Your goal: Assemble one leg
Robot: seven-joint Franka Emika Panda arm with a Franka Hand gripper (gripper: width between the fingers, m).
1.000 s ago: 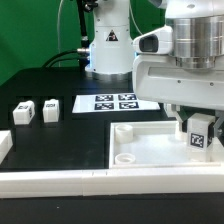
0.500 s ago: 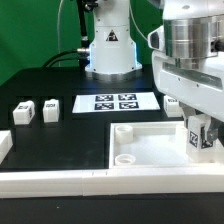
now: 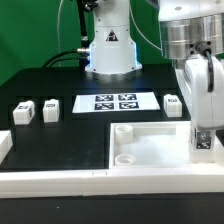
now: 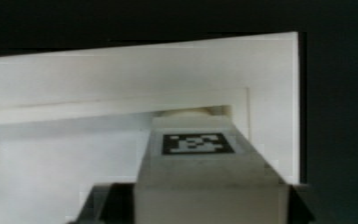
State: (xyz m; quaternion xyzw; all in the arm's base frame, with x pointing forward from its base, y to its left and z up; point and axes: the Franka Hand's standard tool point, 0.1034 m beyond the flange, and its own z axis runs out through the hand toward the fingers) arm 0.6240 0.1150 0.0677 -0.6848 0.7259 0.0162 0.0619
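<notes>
Black surface [image 3: 60,140] carries all the parts, with green behind it and the white robot base [image 3: 108,45] at the back. On this surface the marker board [image 3: 115,102] lies flat, in front of the robot base. To the exterior view's left of the marker board stand two small tagged blocks [image 3: 37,111]; one more block [image 3: 172,104] stands just to its right. Nearer the camera than the marker board lies the large white tray piece [image 3: 140,145], with a round socket [image 3: 123,131] in its corner. The arm comes down from above, vertical, over the tray's right part. The jaws [image 3: 203,133] are clamped on the leg [image 4: 197,150], which stands upright over the tray piece, by its near right corner; whether it touches, I cannot tell
</notes>
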